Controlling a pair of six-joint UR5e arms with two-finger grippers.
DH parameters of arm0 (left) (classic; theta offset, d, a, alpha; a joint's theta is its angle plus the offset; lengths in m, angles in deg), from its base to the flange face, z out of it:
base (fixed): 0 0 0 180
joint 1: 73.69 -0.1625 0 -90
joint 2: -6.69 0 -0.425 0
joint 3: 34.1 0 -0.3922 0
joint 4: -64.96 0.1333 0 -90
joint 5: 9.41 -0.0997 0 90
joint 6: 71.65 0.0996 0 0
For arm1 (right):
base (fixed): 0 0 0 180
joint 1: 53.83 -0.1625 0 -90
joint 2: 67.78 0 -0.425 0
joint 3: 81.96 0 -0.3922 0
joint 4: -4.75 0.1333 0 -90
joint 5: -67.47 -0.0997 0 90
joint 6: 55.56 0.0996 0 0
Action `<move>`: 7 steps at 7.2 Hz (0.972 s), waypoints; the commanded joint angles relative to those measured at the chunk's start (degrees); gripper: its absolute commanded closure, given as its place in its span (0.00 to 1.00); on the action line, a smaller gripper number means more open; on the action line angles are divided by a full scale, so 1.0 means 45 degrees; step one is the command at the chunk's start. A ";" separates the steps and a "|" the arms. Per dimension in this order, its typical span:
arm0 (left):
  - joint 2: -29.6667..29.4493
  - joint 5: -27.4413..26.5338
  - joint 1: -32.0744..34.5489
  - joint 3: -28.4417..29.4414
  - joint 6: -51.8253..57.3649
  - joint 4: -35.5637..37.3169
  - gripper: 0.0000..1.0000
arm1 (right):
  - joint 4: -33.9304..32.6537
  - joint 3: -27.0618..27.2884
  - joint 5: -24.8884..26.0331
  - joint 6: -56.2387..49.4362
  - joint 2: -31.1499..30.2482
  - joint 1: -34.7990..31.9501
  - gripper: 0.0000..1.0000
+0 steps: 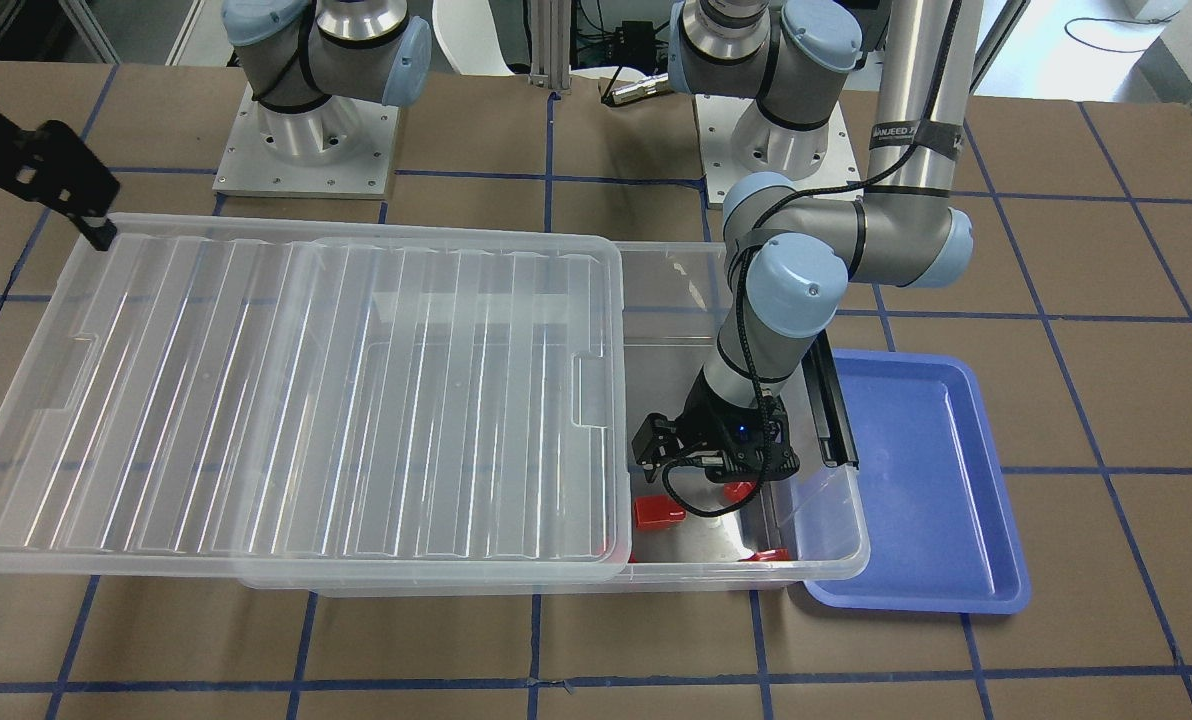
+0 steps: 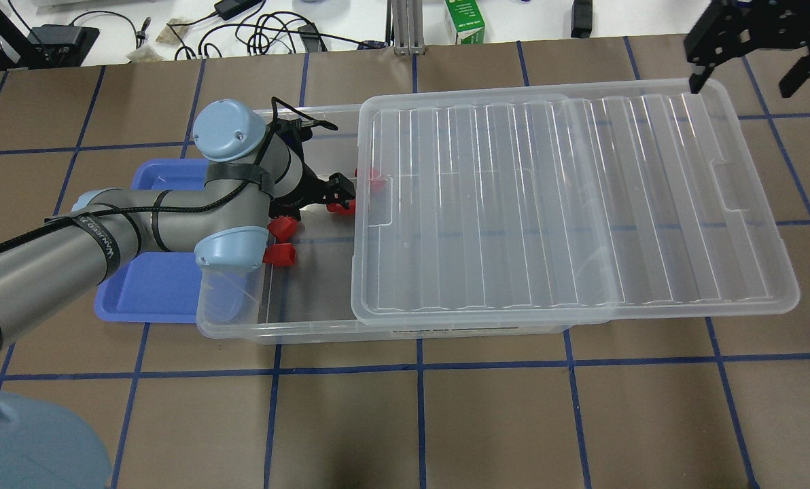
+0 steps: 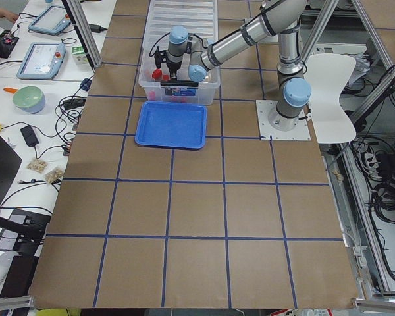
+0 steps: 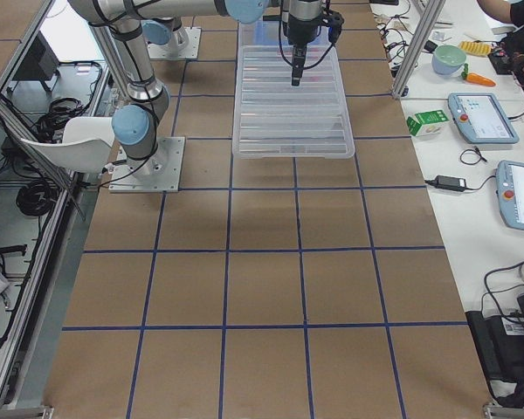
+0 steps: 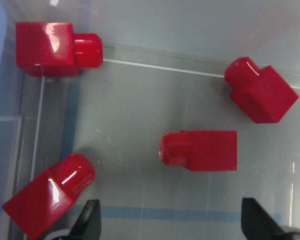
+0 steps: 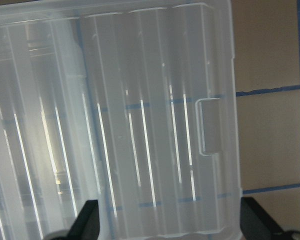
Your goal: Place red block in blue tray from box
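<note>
The left gripper (image 5: pixel 172 224) hangs low inside the uncovered left end of the box (image 2: pixel 405 331). Its jaws are spread wide and hold nothing, and its dark fingertips (image 5: pixel 90 220) show at the bottom edge of the wrist view. Just ahead of them the red block (image 5: pixel 202 150) lies on its side on the clear floor of the box, clear of both fingers. Three other red blocks (image 5: pixel 52 49) lie scattered around it on the same floor, none touching it. The ribbed lid (image 2: pixel 548 204) sits offset toward the right, covering most of the box and overhanging its right end, with only the left end exposed. A black latch bar (image 1: pixel 831 410) runs along the box's left short side. Just beyond that side the blue tray (image 1: pixel 926 480) lies flat on the brown table (image 2: pixel 486 421), right beside the box. At the far right corner of the lid the right gripper (image 2: pixel 745 76) hovers with jaws wide apart and nothing between them. No fingertip touches the lid's rim.
</note>
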 commanded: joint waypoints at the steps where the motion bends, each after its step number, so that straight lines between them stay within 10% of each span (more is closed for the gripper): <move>1: -0.0401 0.0008 0.0007 -0.0009 -0.0007 0.0613 0.00 | -0.0117 -0.0021 -0.0017 0.2461 0.0311 -0.2020 0.00; 7: -0.0793 0.0984 0.0046 0.0089 -0.0555 0.0967 0.00 | -0.0957 -0.0001 -0.0017 0.2684 0.0684 -0.2340 0.00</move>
